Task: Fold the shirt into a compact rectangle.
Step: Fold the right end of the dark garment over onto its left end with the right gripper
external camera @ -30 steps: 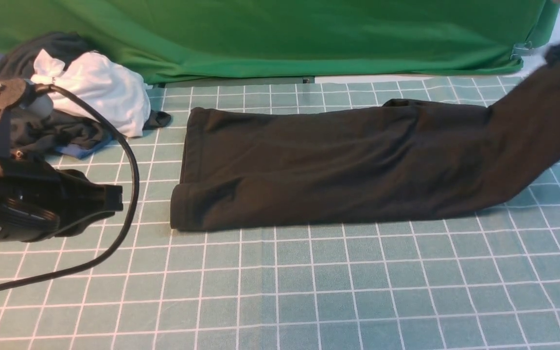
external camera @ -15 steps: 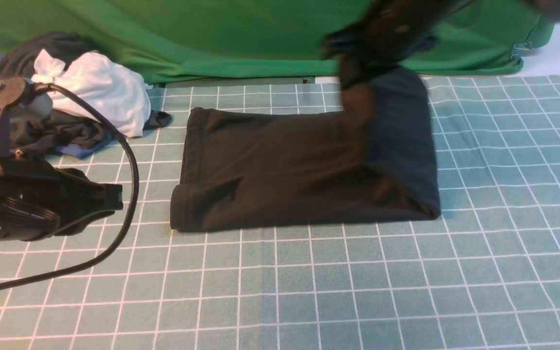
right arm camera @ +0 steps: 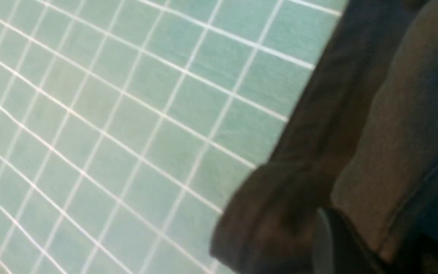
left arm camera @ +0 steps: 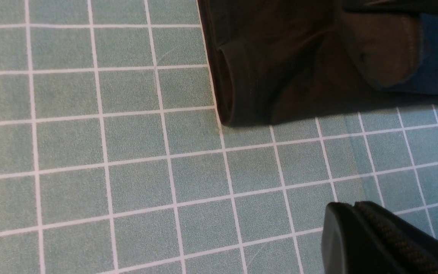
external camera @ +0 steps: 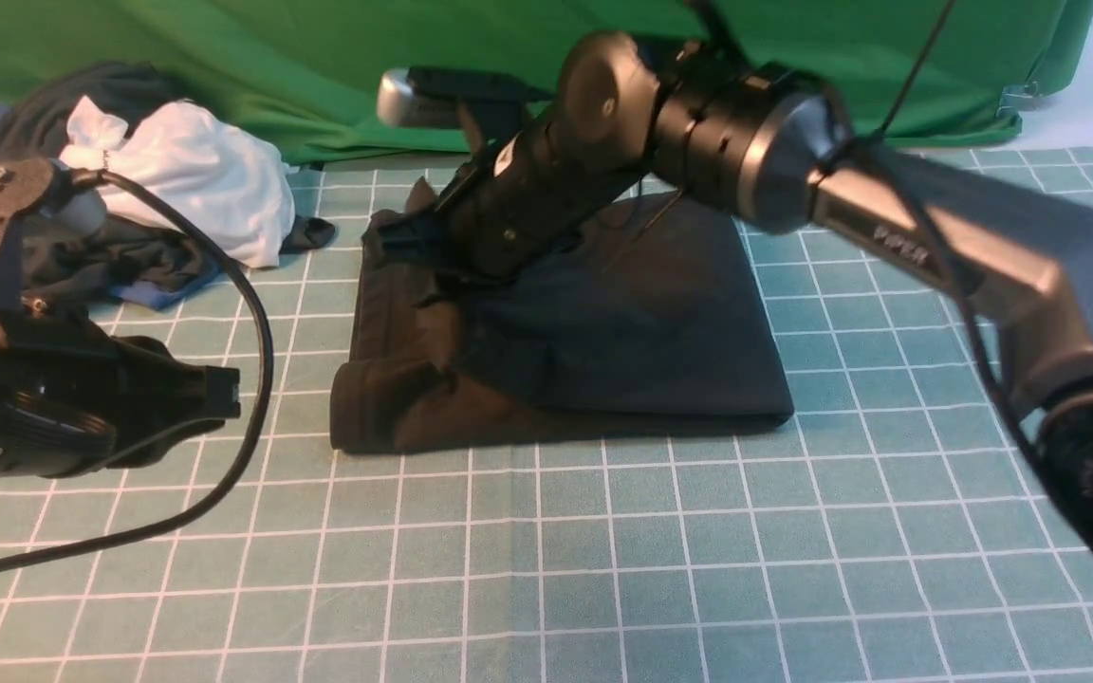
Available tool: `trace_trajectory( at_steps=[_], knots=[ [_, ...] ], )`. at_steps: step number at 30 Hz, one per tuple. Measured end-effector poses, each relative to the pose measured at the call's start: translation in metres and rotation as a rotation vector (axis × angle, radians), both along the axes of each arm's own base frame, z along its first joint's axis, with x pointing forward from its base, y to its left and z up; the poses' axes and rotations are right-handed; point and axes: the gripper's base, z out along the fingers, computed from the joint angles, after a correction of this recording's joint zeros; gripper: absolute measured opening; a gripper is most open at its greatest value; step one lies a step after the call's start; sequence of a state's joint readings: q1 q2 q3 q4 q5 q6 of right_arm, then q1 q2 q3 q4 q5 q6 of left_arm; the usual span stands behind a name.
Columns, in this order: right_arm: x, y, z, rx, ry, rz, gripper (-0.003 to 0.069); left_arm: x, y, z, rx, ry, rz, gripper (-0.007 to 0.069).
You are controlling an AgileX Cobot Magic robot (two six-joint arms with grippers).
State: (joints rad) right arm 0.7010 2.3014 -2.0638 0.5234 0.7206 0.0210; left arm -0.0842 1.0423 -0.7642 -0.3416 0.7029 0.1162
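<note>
The black shirt [external camera: 622, 351] lies on the gridded table as a folded block, its print hidden. Its upper layer, laid over from the right, covers all but a strip along the left edge. My right arm reaches across it, and the right gripper [external camera: 404, 237] is low at the shirt's far left edge. In the right wrist view the right gripper [right arm camera: 386, 251] is slightly open at a fold of the shirt [right arm camera: 394, 114]. My left gripper [external camera: 224, 394] hovers left of the shirt, shut and holding nothing. The left wrist view shows its tip [left arm camera: 352, 207] over bare table, short of the shirt's rolled corner [left arm camera: 242, 91].
A heap of clothes sits at the back left, with a white garment [external camera: 195, 180] on top of dark ones [external camera: 110, 256]. A green backdrop [external camera: 319, 66] hangs along the far edge. The left arm's black cable [external camera: 257, 360] loops over the table [external camera: 603, 569].
My right arm has swung from the far right across to the left, carrying the shirt's right end up and over the rest. The long strip is now folded in half. The left arm stayed still.
</note>
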Motion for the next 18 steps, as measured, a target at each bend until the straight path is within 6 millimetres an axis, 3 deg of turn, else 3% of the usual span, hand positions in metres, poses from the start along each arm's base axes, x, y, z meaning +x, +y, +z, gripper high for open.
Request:
trace_trajectory(
  at_steps=[8, 10, 13, 15, 18],
  knots=[
    [-0.003, 0.007, -0.004, 0.053, 0.051, 0.017, 0.0497, -0.001, 0.0, 0.0, 0.01, 0.003, -0.015, 0.0013],
    [-0.004, 0.004, 0.001, 0.038, 0.066, 0.046, 0.0533, 0.0, 0.0, 0.0, 0.01, 0.001, -0.015, 0.0013],
    [-0.001, -0.004, 0.012, 0.027, 0.05, 0.077, 0.0533, 0.0, 0.0, 0.0, 0.01, -0.007, -0.012, 0.0013],
    [0.005, -0.017, 0.028, 0.006, 0.006, 0.098, 0.0492, 0.001, 0.0, 0.001, 0.007, -0.016, -0.008, 0.0013],
    [0.022, -0.059, 0.066, -0.093, -0.112, 0.079, 0.025, 0.005, -0.001, 0.001, -0.017, -0.021, 0.001, 0.0013]
  ],
)
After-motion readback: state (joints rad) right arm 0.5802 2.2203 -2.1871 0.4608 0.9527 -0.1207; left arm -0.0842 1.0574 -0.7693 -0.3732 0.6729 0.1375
